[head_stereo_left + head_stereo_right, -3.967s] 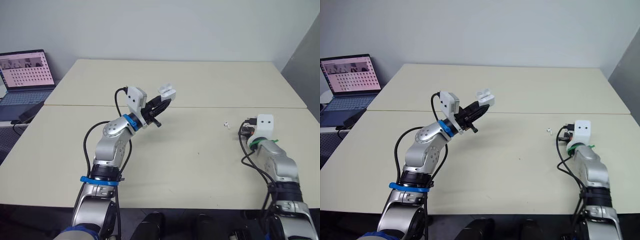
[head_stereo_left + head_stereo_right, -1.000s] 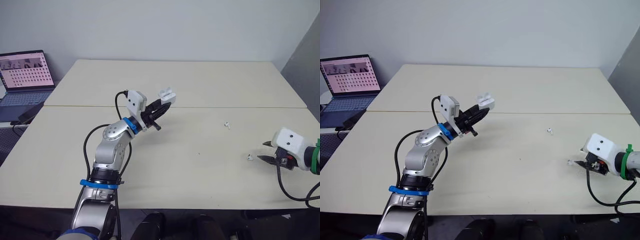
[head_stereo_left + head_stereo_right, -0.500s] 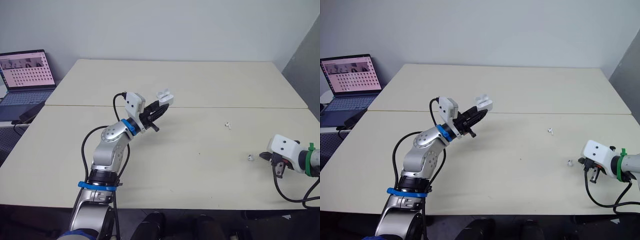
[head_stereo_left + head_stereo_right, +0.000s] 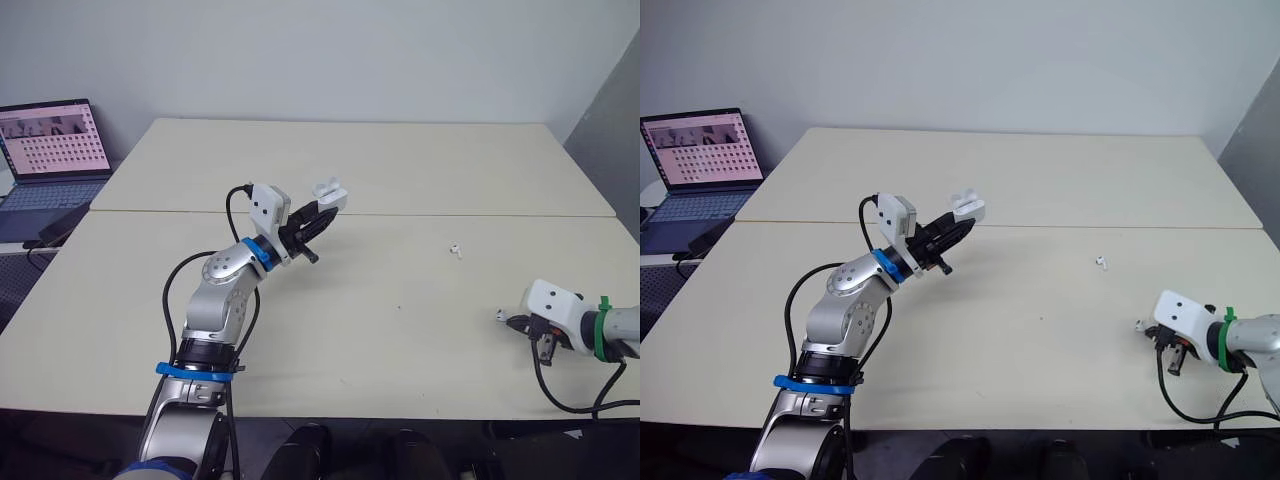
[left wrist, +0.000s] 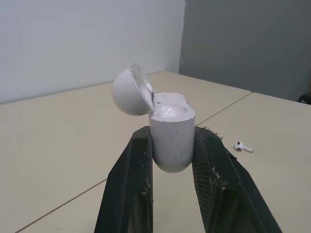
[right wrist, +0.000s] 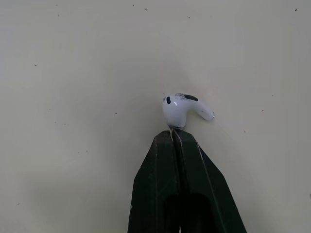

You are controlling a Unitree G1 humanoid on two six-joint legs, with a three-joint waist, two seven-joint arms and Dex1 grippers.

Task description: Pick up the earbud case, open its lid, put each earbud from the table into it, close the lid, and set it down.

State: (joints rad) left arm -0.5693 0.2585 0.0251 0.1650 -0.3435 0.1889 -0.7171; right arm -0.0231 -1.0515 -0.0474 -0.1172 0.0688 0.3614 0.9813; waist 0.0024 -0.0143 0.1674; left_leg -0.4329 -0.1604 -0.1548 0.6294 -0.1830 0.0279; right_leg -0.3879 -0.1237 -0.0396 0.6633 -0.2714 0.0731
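The earbud case (image 5: 171,136) is in the air above the worktop (image 4: 400,165), clamped between the two fingers of the left gripper (image 4: 318,213), one finger on each side of its lower body. The case stands upright and its lid (image 5: 130,91) is open, tilted back on the hinge. The open top shows a smooth white hollow, and from this angle I cannot tell if something sits inside. Both earbuds lie on the worktop. The near earbud (image 6: 177,109) lies close to the front edge on the right side, and the right gripper (image 6: 173,132) is low over the worktop there, its two fingers pressed together with no gap between them. The tips touch the round end of this earbud, and the earbud itself rests on the surface with its stem pointing away to one side. The far earbud (image 4: 455,249) lies alone, between the two arms and nearer to the right one. The left wrist view shows the open lid and the hollow of the case from close, with the far earbud behind it. The head views show how well apart the case and the near earbud are, and also a laptop (image 4: 50,150) with its screen lit, beyond the left end of the worktop.
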